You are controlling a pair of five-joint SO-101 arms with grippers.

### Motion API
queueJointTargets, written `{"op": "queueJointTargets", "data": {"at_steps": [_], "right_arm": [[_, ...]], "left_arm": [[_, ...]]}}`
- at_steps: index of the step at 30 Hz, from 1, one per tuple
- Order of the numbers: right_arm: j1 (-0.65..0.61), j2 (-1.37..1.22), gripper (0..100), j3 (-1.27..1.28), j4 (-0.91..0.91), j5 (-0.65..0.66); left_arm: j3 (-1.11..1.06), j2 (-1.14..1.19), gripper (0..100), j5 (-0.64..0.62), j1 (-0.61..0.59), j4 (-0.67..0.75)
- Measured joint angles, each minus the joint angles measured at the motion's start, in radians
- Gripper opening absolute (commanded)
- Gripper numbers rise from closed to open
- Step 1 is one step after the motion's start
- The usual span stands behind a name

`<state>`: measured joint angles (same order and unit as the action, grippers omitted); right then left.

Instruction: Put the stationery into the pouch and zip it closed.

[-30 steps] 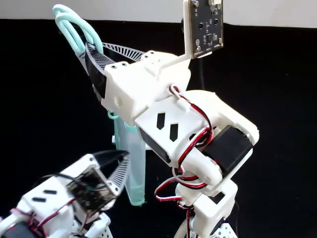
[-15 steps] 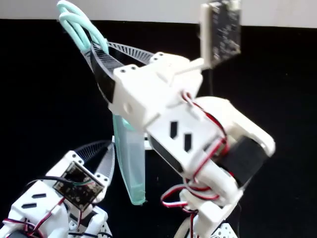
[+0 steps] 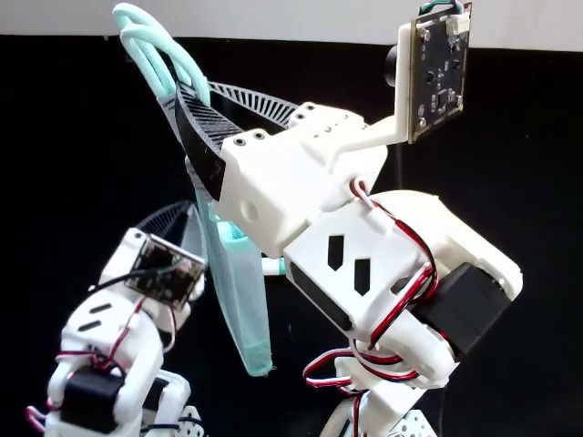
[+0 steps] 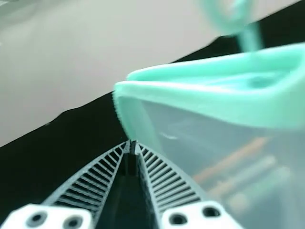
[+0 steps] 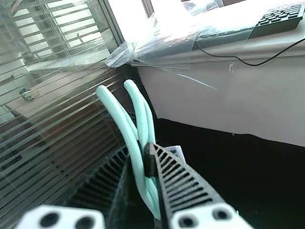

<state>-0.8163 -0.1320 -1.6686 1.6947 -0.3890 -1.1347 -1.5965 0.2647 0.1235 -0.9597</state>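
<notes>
Right gripper [image 5: 147, 153]: fingers clamped on the pouch's mint strap [image 5: 136, 114], the doubled loop standing up past the tips; in the high view this gripper [image 3: 182, 96] sits high above the black table [image 3: 73, 137], with the strap [image 3: 150, 45] arching over it.

Left gripper [image 4: 131, 144]: fingertips pressed together, with no gap at the tips, right against the frayed corner of the pouch [image 4: 214, 143]; whether any fabric is pinched between them cannot be told; in the high view it [image 3: 189, 211] stands beside the upper part of the pouch.

Pouch [image 3: 241, 291]: translucent mint, hanging from the strap off the table, slanting down to a low corner between the two arms; long blurred shapes of stationery [image 4: 238, 157] show through its wall.

Change over the last second: the left gripper was lower, beside the middle of the pouch, with its fingers apart; it has since risen and closed; the right arm has swung slightly to the right and the pouch now hangs at a stronger slant; its low corner has barely shifted.
</notes>
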Motion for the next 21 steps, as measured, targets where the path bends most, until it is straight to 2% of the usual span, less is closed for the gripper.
{"op": "queueJointTargets", "data": {"at_steps": [6, 11, 21], "right_arm": [[0.000, 0.000, 0.7, 0.000, 0.003, 0.009], [0.055, 0.000, 0.7, 0.000, -0.026, 0.052], [0.221, -0.132, 0.7, 0.000, -0.143, 0.057]], "left_arm": [[-0.146, 0.008, 1, 0.000, -0.012, 0.158], [-0.157, 0.009, 1, 0.000, -0.014, 0.176], [-0.158, 0.011, 1, 0.000, -0.014, 0.178]]}}
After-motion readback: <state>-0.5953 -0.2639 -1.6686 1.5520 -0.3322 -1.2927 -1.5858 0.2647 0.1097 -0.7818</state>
